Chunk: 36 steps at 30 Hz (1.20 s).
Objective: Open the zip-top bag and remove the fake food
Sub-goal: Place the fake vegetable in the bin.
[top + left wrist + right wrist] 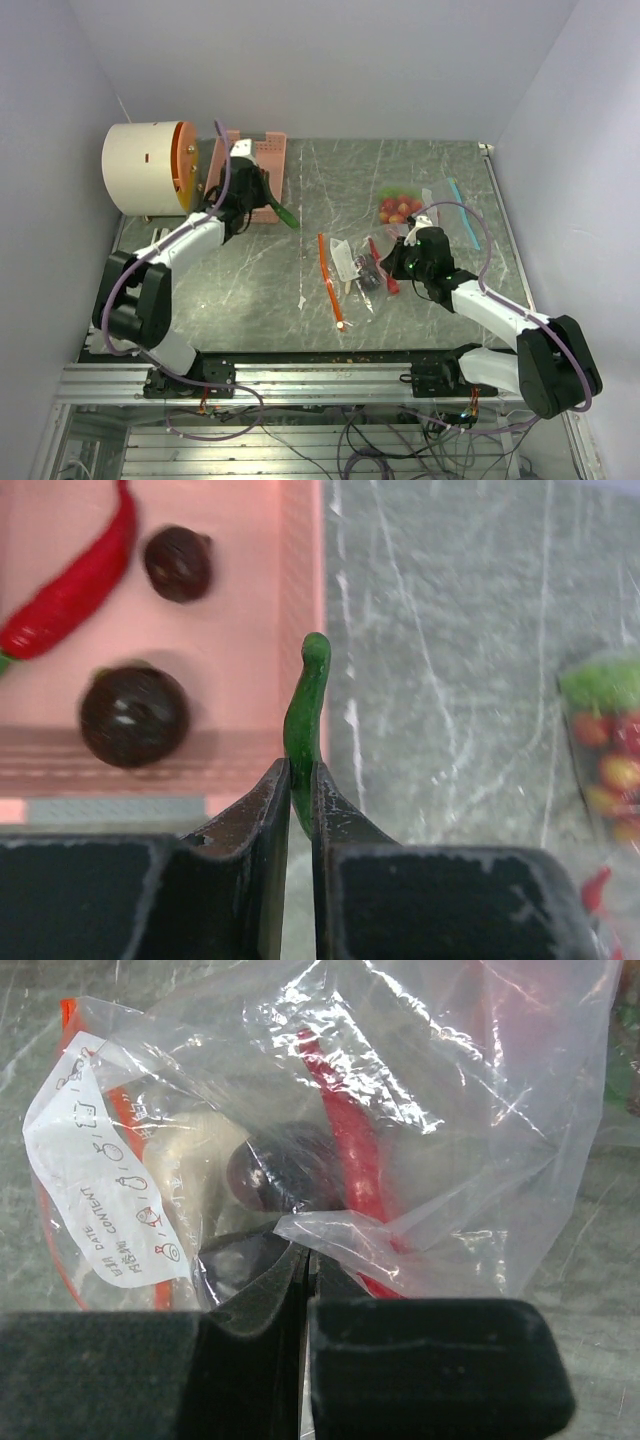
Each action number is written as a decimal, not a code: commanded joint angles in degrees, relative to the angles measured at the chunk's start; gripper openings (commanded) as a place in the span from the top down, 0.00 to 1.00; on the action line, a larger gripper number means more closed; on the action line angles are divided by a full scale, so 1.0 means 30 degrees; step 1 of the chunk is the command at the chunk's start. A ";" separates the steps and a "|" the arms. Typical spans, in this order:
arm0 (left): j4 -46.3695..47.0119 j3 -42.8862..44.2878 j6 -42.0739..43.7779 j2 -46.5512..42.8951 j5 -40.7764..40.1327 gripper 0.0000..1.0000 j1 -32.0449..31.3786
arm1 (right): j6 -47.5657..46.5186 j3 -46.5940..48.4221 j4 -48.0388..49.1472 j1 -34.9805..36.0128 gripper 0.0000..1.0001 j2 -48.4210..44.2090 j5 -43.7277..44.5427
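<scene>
I noted the zip-top bag (430, 1080) lying on the table (250, 290) with fake food inside: a dark purple piece (270, 1175) and a red pepper (345, 1135). The right gripper (303, 1255), arm low, was clamped on the bag's film. The left gripper (300, 772), arm stretched far, pinched a green pepper (305, 705) over the pink basket (300, 600) rim.

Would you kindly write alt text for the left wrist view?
The left end effector is shut on a slim green toy pepper at the right edge of a pink basket, which holds two dark round fruits and a red chili. Grey marbled table lies to the right.
</scene>
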 commanded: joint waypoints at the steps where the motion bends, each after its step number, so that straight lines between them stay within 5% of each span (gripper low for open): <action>1: 0.0078 0.1932 -0.0582 0.0978 0.1084 0.80 0.2325 | -0.0522 0.0401 -0.0091 -0.0127 1.00 0.0141 0.0360; 14: -0.0891 0.6300 -0.0735 0.4994 0.0925 0.71 0.4405 | -0.0889 0.0614 -0.0133 -0.0365 1.00 0.0943 0.0580; 20: -0.0177 0.5570 -0.0726 0.4473 0.0987 0.30 0.4409 | -0.0894 0.0618 -0.0237 -0.0427 1.00 0.0936 0.0563; 22: 0.0114 0.4986 -0.0733 0.3824 0.1213 0.23 0.4409 | -0.0853 0.0586 -0.0259 -0.0442 1.00 0.0871 0.0557; 29: 0.1516 0.0717 -0.1238 -0.0802 0.1297 0.31 0.2930 | -0.0792 0.0785 -0.0519 -0.0431 1.00 0.0446 0.0558; 36: 0.1827 -0.2230 -0.1363 -0.4000 -0.0027 0.29 -0.1691 | -0.0813 0.0661 -0.0696 -0.0457 1.00 -0.0816 0.0713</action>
